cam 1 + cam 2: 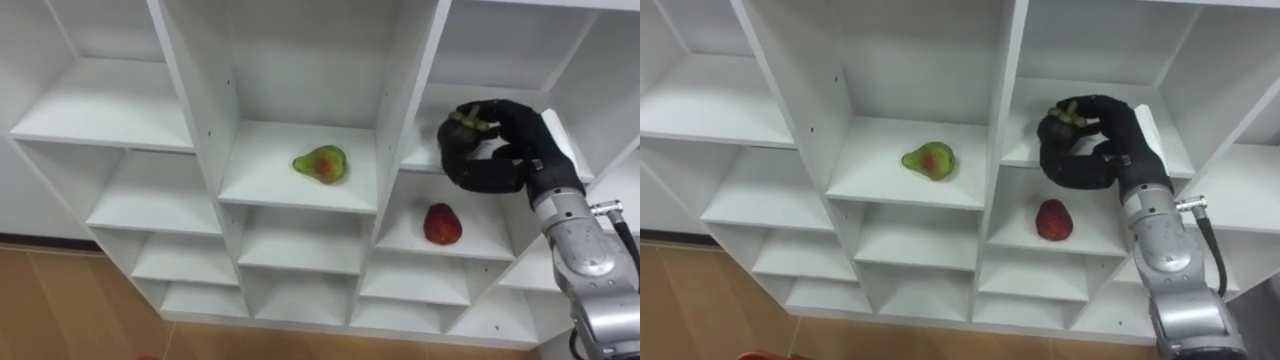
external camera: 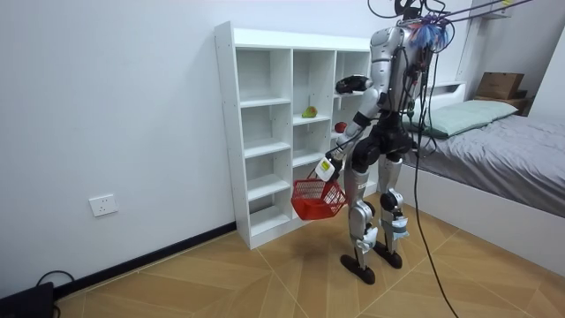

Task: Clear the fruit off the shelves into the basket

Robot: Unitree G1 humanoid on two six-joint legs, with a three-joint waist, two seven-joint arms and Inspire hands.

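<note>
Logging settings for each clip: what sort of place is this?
Most likely a bedroom in a home: a bed with a grey cover and a pillow, a white shelf unit against the wall, and a wood floor.

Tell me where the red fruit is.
In the left eye view, the red fruit lies on the shelf directly below the right hand, which grips a dark fruit, one column right of and lower than the green fruit.
</note>
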